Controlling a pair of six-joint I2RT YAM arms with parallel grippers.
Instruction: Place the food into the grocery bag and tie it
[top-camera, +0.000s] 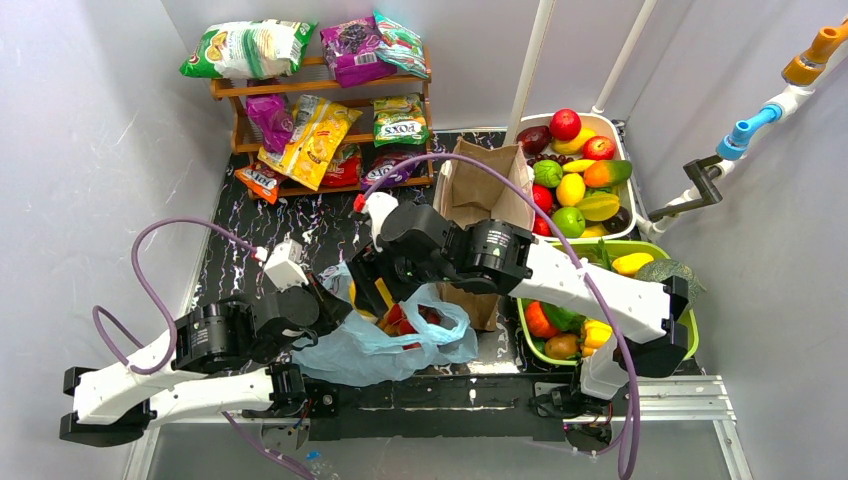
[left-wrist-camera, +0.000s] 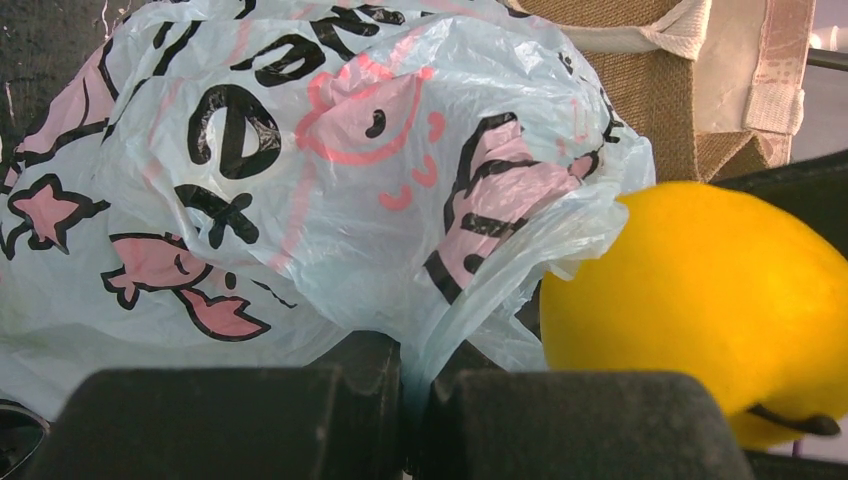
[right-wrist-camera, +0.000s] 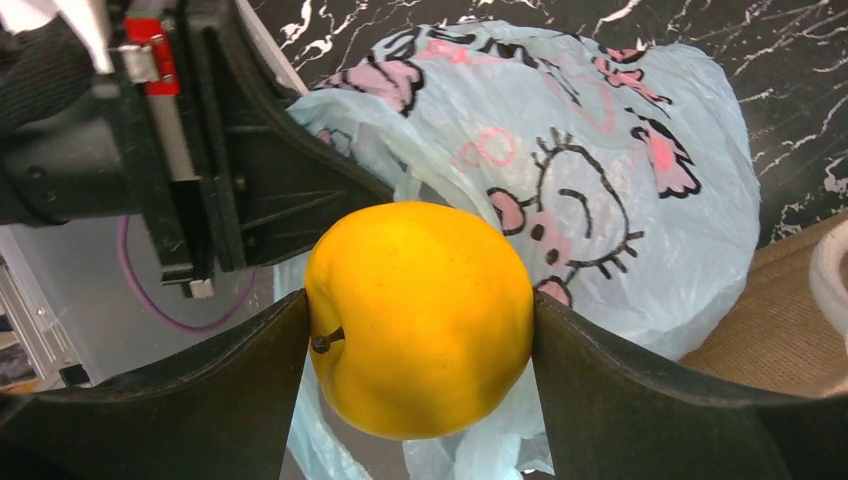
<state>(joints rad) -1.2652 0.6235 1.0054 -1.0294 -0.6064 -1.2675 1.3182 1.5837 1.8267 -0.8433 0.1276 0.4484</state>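
Right wrist: right pincer (right-wrist-camera: 420, 318) grips yellow apple (right-wrist-camera: 425, 290), stem sideways against one finger.

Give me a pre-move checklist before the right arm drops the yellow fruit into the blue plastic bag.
1. Right gripper clamped on the glossy yellow round fruit: ok.
2. Left gripper pinching the thin light-blue printed plastic bag: ok.
3. Bag mouth open, red food visible inside: ok.
4. Fruit above the mouth: cannot tell.
5. Fruit clear of left gripper: cannot tell, very close.
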